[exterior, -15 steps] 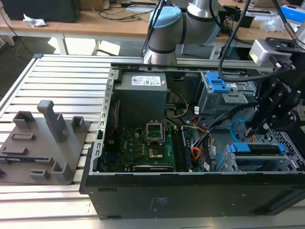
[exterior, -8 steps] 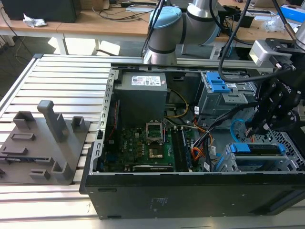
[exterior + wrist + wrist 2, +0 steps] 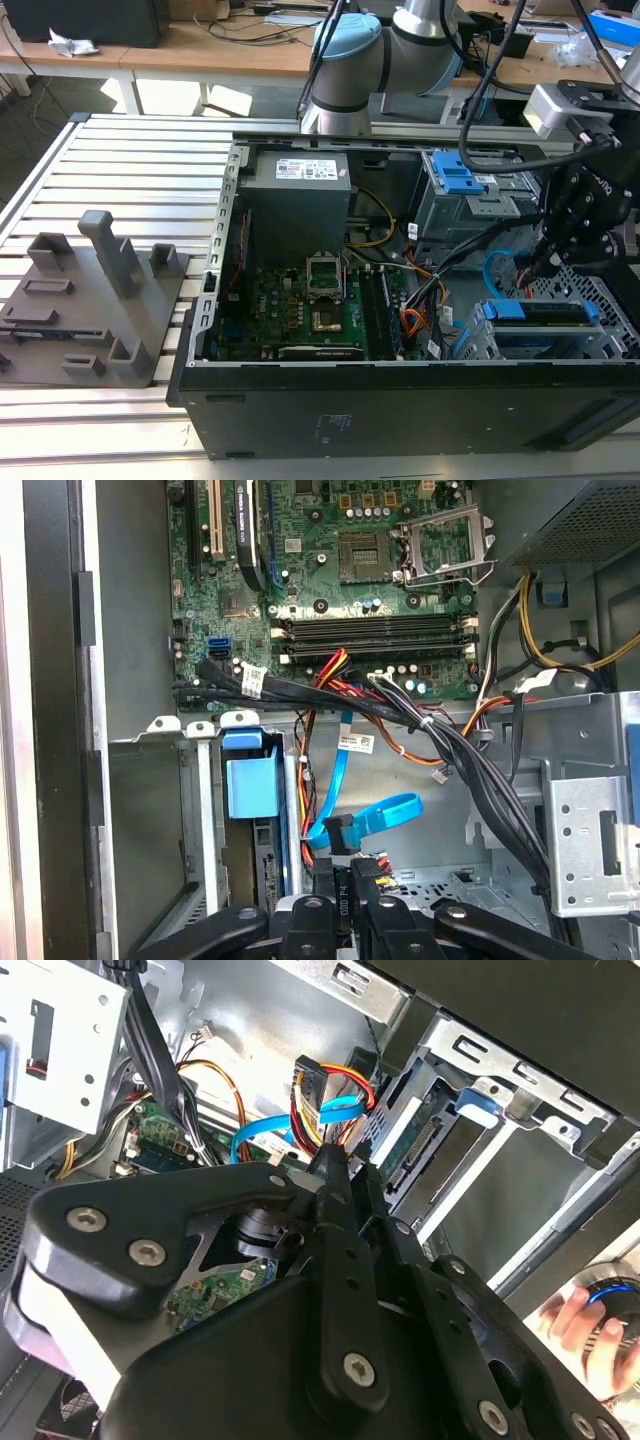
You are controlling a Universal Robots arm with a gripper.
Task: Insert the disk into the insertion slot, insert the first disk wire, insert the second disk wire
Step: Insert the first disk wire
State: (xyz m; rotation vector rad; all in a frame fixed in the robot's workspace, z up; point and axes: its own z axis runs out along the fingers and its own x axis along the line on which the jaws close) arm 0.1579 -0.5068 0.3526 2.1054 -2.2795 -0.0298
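The disk (image 3: pixel 545 312) sits inside the insertion slot (image 3: pixel 600 345), a light grey cage at the case's corner on the exterior view's right. Its blue carrier (image 3: pixel 250 785) and connector edge (image 3: pixel 420 1152) face my gripper (image 3: pixel 345 910). My gripper (image 3: pixel 535 268) hangs just above and behind the disk, shut on a small dark plug (image 3: pixel 345 888) at the end of the first disk wire (image 3: pixel 306 815), a red-orange bundle. The second disk wire (image 3: pixel 375 817), a light-blue loop with a dark plug, hangs free just beyond the fingertips (image 3: pixel 332 1172), a short way from the disk.
The motherboard (image 3: pixel 360 570) and a thick black cable bundle (image 3: pixel 440 735) lie beyond the gripper. A taller grey bay with a blue latch (image 3: pixel 455 180) stands behind the slot. A person's hand (image 3: pixel 585 1320) is outside the case. A grey fixture (image 3: pixel 95 300) sits on the slatted table.
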